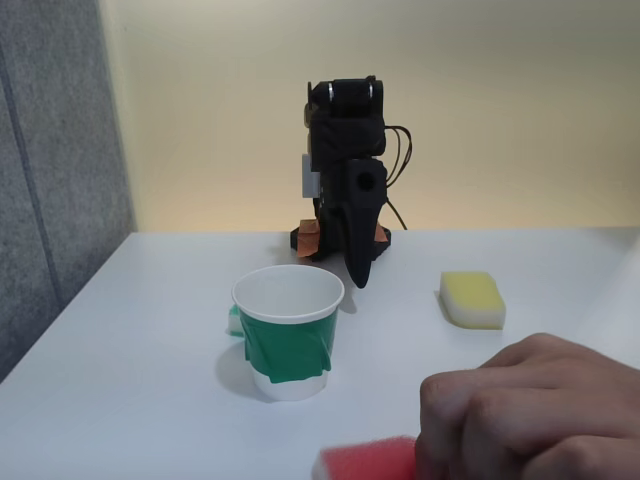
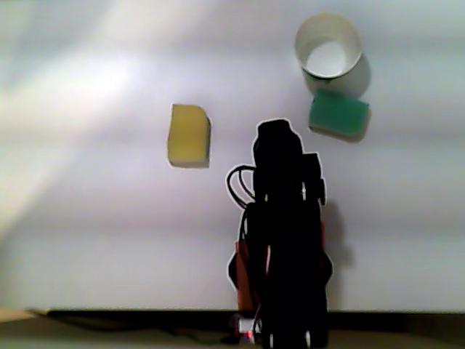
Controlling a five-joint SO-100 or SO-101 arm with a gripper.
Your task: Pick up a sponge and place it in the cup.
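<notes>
At the bottom edge of the fixed view is the red sponge (image 1: 366,462), with a person's hand (image 1: 535,410) holding its right end. The white cup (image 1: 288,330) with a green tape band stands upright and empty, left of centre; from above its open mouth (image 2: 328,47) is at the top right. My gripper (image 1: 362,280) hangs point-down on the folded black arm, behind and to the right of the cup and well away from the sponge. Its jaws meet in one tip with nothing between them. The other view shows it as a dark silhouette (image 2: 275,131).
A yellow-and-white sponge (image 1: 472,298) (image 2: 189,135) lies on the white table to the right in the fixed view. A green sponge (image 2: 338,114) lies just behind the cup, peeking out at its left (image 1: 234,320). A grey panel (image 1: 50,180) walls the left side.
</notes>
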